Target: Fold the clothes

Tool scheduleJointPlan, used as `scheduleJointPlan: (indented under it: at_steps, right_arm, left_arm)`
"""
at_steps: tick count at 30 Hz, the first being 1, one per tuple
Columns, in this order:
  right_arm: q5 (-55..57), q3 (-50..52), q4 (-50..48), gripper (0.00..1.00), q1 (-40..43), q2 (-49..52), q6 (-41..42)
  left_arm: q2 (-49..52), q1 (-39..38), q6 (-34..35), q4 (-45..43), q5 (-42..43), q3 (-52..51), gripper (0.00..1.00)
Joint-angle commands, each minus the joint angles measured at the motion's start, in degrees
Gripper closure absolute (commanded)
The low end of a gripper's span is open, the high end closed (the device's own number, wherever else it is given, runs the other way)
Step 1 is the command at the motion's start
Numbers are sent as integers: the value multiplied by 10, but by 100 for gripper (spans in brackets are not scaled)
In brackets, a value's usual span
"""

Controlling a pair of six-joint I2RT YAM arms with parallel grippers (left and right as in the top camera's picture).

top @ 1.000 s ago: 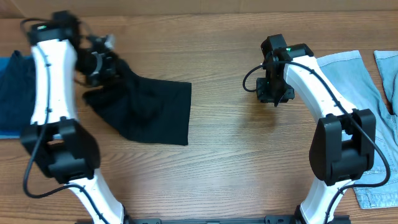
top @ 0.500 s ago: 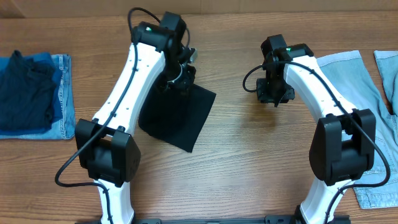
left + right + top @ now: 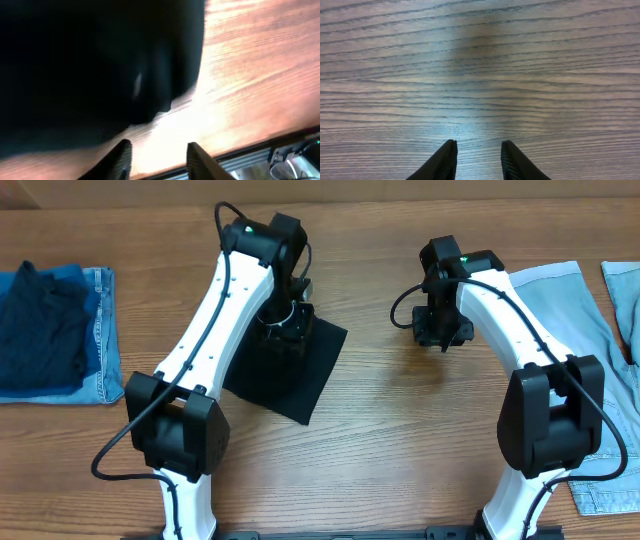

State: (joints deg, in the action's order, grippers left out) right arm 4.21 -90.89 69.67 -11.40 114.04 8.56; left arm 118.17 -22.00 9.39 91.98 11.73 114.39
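Note:
The clothes [image 3: 300,377], a plain black garment, lie as a folded, tilted rectangle on the wood left of centre. My left gripper [image 3: 285,330] hovers over their upper edge. In the left wrist view the clothes [image 3: 90,60] fill the top left, and the left gripper [image 3: 159,146] stands open with only bare wood between its fingers. My right gripper [image 3: 441,335] hangs over bare table right of centre, well apart from the clothes. The right wrist view shows that right gripper [image 3: 479,145] open with nothing in it.
A dark navy garment [image 3: 40,325] rests on a mid-blue denim piece [image 3: 98,330] at the left edge. Light-blue denim [image 3: 565,295] spreads along the right side under the right arm, with another piece [image 3: 625,295] at the far right.
The left arm swung from the far left to the middle, carrying the black garment, which now lies folded and flat. Its jaws have opened off the cloth. The right arm has not moved.

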Motion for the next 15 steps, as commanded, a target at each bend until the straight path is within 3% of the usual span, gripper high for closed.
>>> scheduleJointPlan:
  at_steps: [1,4,7,10,15]
  right_arm:
    - [-4,-10,-2,67,-2,-17,0]
    - [-4,-10,-2,67,-2,-17,0]
    - [-4,-10,-1,67,-2,-17,0]
    - [-31,-10,-2,67,-2,-17,-18]
    - [-124,-10,-6,64,-2,-17,-59]
  left_arm:
    - [-20,-24,9,11,28,12,52]
    - [-20,-32,9,10,64,12,53]
    - [-20,-32,3,9,53,12,62]
    - [-20,-16,16,-5,-36,13,66]
    - [-20,29,15,-57,-228,13,55]
